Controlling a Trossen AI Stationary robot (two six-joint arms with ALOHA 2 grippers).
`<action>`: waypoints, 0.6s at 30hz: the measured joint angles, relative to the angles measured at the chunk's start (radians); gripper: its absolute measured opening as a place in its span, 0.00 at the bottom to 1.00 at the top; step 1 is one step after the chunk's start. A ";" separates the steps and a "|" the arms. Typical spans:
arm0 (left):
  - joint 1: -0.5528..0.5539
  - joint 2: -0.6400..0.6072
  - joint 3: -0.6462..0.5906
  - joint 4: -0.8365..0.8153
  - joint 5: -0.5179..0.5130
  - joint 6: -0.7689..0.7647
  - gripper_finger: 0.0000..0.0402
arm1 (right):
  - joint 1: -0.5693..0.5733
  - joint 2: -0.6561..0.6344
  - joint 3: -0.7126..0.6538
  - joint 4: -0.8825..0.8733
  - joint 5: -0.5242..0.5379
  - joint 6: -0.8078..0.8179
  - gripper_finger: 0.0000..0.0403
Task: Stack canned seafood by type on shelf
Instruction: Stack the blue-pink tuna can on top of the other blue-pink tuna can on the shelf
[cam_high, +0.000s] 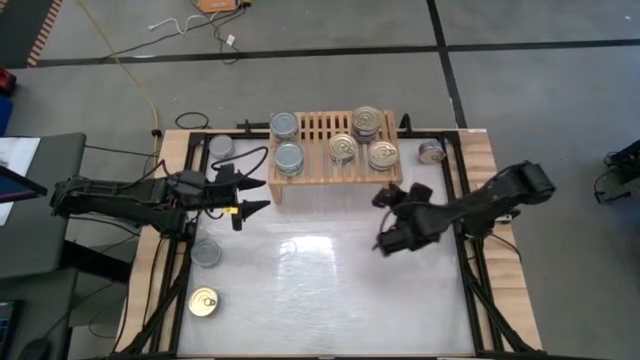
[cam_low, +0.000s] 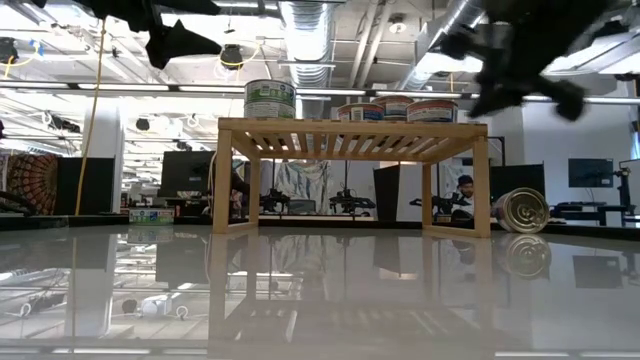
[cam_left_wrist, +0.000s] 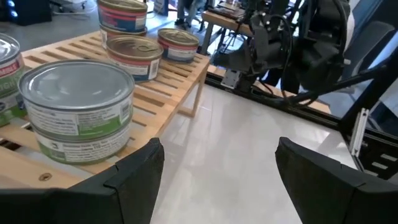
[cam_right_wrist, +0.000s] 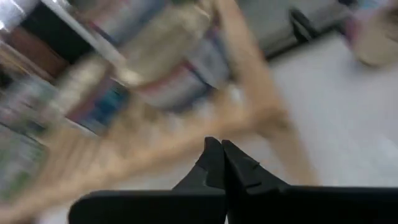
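The light-wood shelf (cam_high: 335, 150) stands at the table's far middle. On its slats sit two stacks of two silver-topped cans (cam_high: 285, 125) (cam_high: 289, 157) at the left, and a stack of two gold-topped cans (cam_high: 343, 148) (cam_high: 382, 155) (cam_high: 367, 120) and two single ones at the right. Loose cans rest on the table: two silver ones (cam_high: 221, 146) (cam_high: 206, 252), a gold one (cam_high: 203, 301), and one on its side (cam_high: 431, 152) right of the shelf. My left gripper (cam_high: 250, 192) hangs open, left of the shelf's near left corner, with nothing between its fingers (cam_left_wrist: 217, 162). My right gripper (cam_high: 383, 197) is shut and empty (cam_right_wrist: 219, 152), just in front of the shelf's right end.
Dark frame rails and cables run along the table's left and right sides (cam_high: 180, 260). The white tabletop (cam_high: 330, 280) lies bare between the two arms, in front of the shelf. Wooden planks (cam_high: 500, 250) edge the table.
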 joint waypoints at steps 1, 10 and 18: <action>0.003 0.000 0.000 -0.001 0.000 0.000 0.74 | -0.019 0.021 0.012 0.019 0.047 -0.001 0.03; 0.046 0.000 0.000 -0.043 0.000 0.013 0.74 | -0.224 0.030 0.188 -0.104 0.101 -0.220 0.05; 0.153 0.000 0.008 -0.086 -0.074 0.081 0.74 | -0.477 -0.148 0.368 -0.023 0.006 -0.839 0.03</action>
